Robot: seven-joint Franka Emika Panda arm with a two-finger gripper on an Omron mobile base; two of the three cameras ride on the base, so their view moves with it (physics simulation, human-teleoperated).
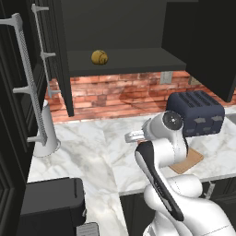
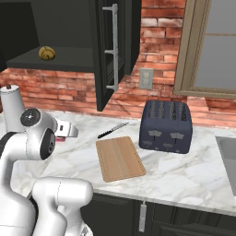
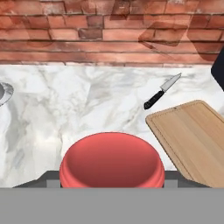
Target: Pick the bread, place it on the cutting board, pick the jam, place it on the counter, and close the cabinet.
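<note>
The jam [image 3: 112,164] is a red jar seen from above, close to the hand camera, and my gripper [image 3: 112,183] is shut on it with a dark finger on each side. It hangs over the marble counter [image 3: 87,100], left of the wooden cutting board [image 3: 194,140]. From the right base, my gripper [image 2: 69,131] shows a sliver of red jam [image 2: 60,138] under it. The bread [image 1: 99,57] sits on the shelf of the open black cabinet [image 1: 120,62]. The bread [image 2: 46,53] also lies left of the open cabinet door [image 2: 108,50].
A black-handled knife [image 3: 161,92] lies behind the board. A dark toaster [image 2: 166,125] stands right of the board [image 2: 120,158], with a sink [image 2: 228,152] beyond it. A silver canister [image 1: 46,133] stands at the left by the open left door [image 1: 18,92]. A black appliance [image 1: 50,203] sits at the near left.
</note>
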